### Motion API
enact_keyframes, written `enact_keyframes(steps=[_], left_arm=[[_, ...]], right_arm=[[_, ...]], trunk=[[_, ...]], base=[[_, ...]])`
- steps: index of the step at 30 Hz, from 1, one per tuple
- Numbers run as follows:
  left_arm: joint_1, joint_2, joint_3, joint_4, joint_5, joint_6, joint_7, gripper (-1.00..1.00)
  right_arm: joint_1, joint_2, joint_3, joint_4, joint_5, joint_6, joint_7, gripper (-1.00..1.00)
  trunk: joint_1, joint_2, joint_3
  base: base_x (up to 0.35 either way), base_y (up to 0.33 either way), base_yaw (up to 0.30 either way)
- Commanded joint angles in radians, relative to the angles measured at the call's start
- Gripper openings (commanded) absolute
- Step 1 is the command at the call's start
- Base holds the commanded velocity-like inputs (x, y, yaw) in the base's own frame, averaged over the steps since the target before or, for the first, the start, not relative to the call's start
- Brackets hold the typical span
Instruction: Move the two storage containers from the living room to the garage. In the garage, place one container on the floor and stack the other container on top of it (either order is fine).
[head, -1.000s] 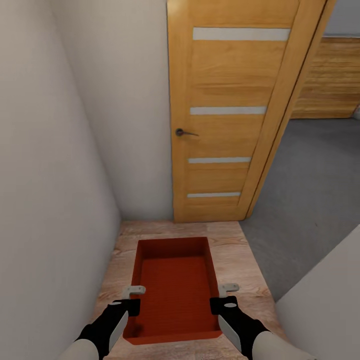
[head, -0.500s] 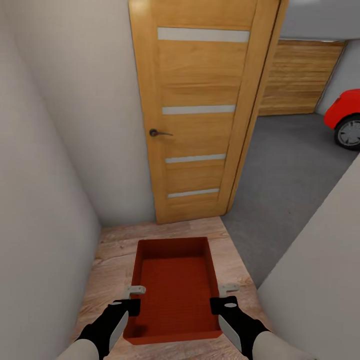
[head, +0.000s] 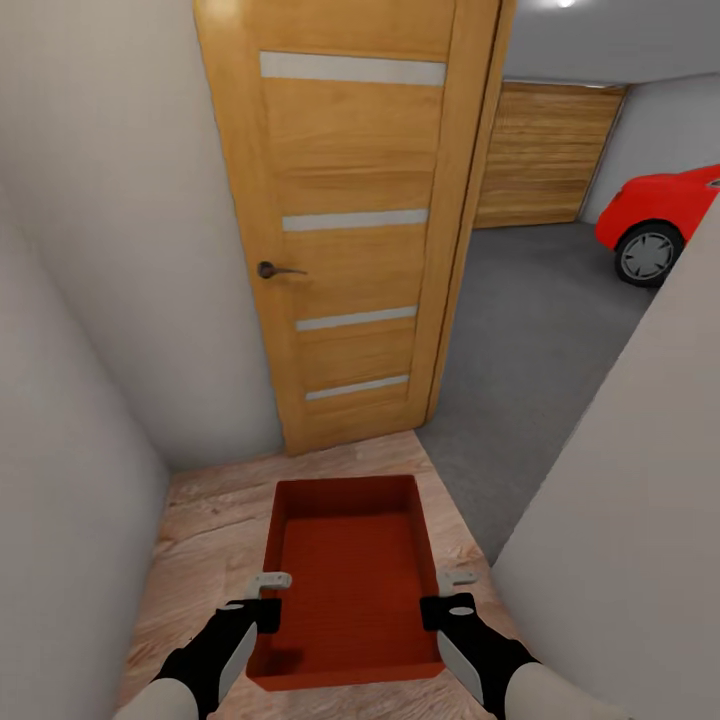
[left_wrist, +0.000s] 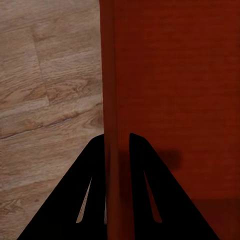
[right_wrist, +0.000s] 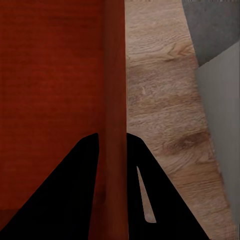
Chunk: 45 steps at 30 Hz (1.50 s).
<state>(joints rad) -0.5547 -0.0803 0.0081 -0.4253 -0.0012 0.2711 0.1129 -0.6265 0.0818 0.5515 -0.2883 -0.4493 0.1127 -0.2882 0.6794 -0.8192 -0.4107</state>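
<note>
Both grippers, left (head: 268, 597) and right (head: 452, 594), clamp the bin (head: 345, 585); door (head: 345, 220) at twelve o'clock could clip it.

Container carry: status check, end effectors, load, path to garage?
Left end effector and right end effector each shut on a side wall of the storage container. Load level, over wood planks. Open door on left, garage floor ahead-right.
</note>
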Motion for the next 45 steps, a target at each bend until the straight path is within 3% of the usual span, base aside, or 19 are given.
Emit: enact_keyframes(steps=[1,27,45], left_arm=[[0.000,0.001,-0.006,-0.004,-0.016,0.007,0.010,-1.00],[0.000,0.001,-0.014,-0.007,-0.018,0.005,0.005,-1.00],[0.000,0.001,-0.014,-0.008,-0.019,0.005,0.005,-1.00]], right_arm=[[-0.001,-0.014,0.013,0.008,-0.007,0.007,-0.025,-1.00],[-0.001,-0.013,0.013,0.008,-0.007,0.007,-0.026,-1.00],[-0.001,-0.013,0.013,0.008,-0.007,0.007,-0.026,-1.00]], trunk=[[0.001,-0.001,-0.001],[0.001,-0.001,-0.001],[0.001,-0.001,-0.001]], base=[[0.259,0.176,-0.018],[0.284,0.178,-0.025],[0.018,0.002,-0.238]])
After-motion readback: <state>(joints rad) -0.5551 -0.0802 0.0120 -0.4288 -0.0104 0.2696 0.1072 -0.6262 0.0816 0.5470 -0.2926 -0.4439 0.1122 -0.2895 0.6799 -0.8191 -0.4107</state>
